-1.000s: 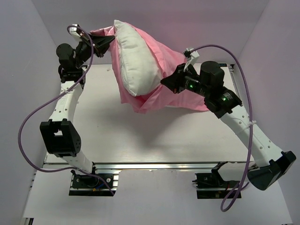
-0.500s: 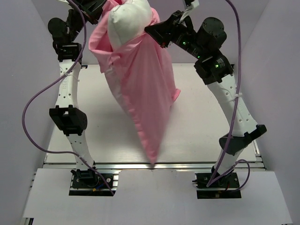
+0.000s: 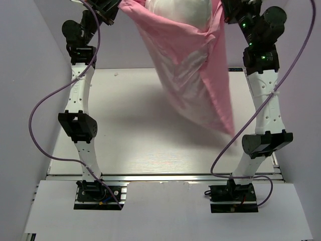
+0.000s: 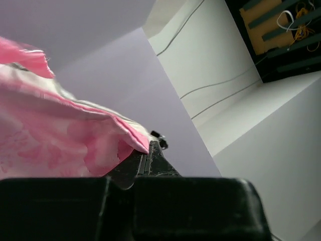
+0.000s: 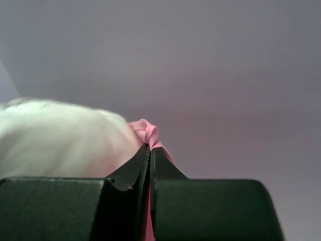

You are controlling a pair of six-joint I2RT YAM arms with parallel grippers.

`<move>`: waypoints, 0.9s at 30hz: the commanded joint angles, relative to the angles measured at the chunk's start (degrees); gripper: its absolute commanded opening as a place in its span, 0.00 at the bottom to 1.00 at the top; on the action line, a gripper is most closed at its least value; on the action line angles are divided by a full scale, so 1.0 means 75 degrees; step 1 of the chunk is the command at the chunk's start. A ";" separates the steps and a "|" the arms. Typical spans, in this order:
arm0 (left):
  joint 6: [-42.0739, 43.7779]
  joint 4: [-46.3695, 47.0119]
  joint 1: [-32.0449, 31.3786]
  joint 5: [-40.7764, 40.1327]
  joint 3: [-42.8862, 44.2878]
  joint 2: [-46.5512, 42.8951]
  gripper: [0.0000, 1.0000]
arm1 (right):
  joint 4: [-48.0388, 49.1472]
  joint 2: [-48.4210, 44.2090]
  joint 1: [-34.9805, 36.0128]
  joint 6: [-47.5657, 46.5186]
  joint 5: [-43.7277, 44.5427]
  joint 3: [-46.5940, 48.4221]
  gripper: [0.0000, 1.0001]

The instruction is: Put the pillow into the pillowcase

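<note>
The left tool (image 4: 149,151) is pressed shut, its two dark fingers meeting on the hemmed edge of the pillowcase (image 4: 60,145); in the left wrist view the pink cloth, with a faint rose pattern, spreads out to the left of the fingers, with a pale wall (image 4: 115,60) behind it. The right tool (image 5: 149,150) is closed just as tightly; a small knot of pink hem is pinched between its tips and pokes out above them; the pillow (image 5: 55,143), white and blurred, bulges just to the left of that pinched hem and touches it.

Seen from above, both tools sit at the very top edge of the picture, high over the table (image 3: 125,140); one is at the left side of the sack's mouth and the other at the right, so the mouth is held up and spread between them. The rounded white end of the pillow shows in that mouth; the rest of it is down inside the cloth, where a paler patch shows through the pink. The sack hangs below the tools and tapers down toward the right; its lower tip is blurred and lies near the elbow of the right arm (image 3: 263,143); whether the tip touches the table cannot be told. The left arm (image 3: 80,100) stands stretched upward; a purple cable (image 3: 37,110) loops beside it.
</note>
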 commanded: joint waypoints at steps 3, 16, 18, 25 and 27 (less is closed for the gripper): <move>-0.0204 0.0584 -0.0442 -0.0029 -0.0358 -0.0305 0.00 | 0.2921 -0.0942 -0.0148 -0.0762 0.0234 0.0429 0.00; 0.0381 0.2449 -0.0512 0.0393 -1.0445 -0.5202 0.00 | 0.1929 -0.3438 0.0121 -0.1228 -0.4513 -0.6707 0.00; 0.0522 0.2122 -0.0512 0.0370 -1.1348 -0.5752 0.00 | 0.1308 -0.3567 0.0401 -0.1615 -0.5065 -0.7294 0.00; 0.1599 -0.0993 -0.0150 0.0381 -1.3438 -0.8106 0.21 | 0.0242 -0.4013 0.1621 -0.2389 -0.5428 -0.8212 0.00; 0.2171 -0.2371 0.0200 0.0405 -1.3485 -0.8495 0.37 | 0.0006 -0.3932 0.1832 -0.2344 -0.5639 -0.7943 0.27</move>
